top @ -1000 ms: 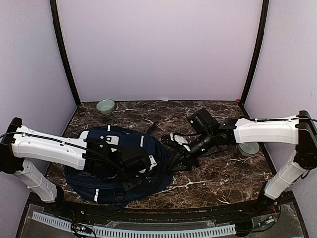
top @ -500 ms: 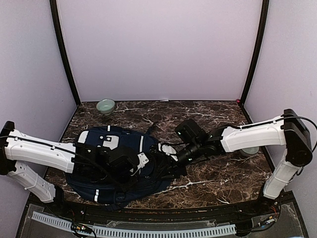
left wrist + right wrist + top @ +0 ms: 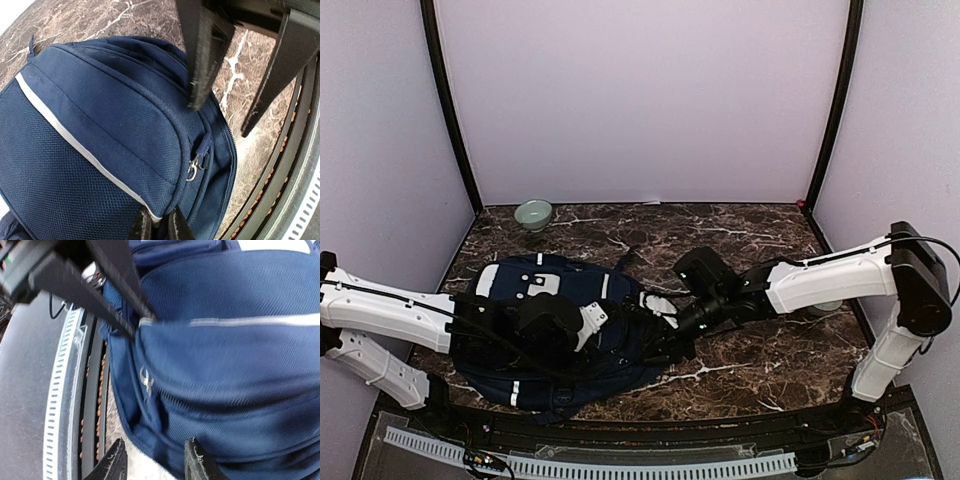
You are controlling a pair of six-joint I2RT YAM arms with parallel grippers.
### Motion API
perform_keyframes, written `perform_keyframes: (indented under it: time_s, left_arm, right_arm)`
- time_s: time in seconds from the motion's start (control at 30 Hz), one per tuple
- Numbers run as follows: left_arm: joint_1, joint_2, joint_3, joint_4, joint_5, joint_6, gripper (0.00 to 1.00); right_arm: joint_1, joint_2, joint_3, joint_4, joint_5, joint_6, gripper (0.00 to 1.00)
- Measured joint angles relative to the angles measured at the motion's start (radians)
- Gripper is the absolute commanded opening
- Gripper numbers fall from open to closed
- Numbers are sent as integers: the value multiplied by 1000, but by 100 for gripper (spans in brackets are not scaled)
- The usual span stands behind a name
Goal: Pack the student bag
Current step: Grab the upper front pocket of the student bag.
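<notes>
The navy student bag (image 3: 570, 282) lies flat on the left-centre of the marble table. My left gripper (image 3: 612, 328) is over the bag's right half, shut on a fold of bag fabric at a white stripe (image 3: 159, 227). A metal zip pull (image 3: 192, 168) hangs just right of the pinched fold. My right gripper (image 3: 667, 345) is at the bag's right edge, open and empty, its fingertips (image 3: 155, 460) straddling the bag's lower seam close to the zip pull (image 3: 146, 377). The bag (image 3: 225, 355) fills the right wrist view, where the left fingers (image 3: 117, 280) pinch the striped seam.
A pale green bowl (image 3: 533, 213) stands at the back left corner. A second bowl (image 3: 823, 300) sits partly hidden behind my right arm. A perforated cable rail (image 3: 620, 465) runs along the near edge. Walls close in on three sides.
My left arm has drawn back to the left with the bag fabric in its jaws. My right arm has moved left and lower, up to the bag's right edge.
</notes>
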Motion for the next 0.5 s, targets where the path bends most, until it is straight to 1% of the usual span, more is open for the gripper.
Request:
perform_keyframes:
  time_s: [0.17, 0.5]
  left_arm:
    - [8, -36, -40, 48, 5, -16, 0]
    - [19, -47, -52, 77, 12, -36, 0]
  right_arm:
    - [-2, -16, -27, -38, -19, 7, 40]
    - [-2, 0, -25, -21, -5, 55, 41]
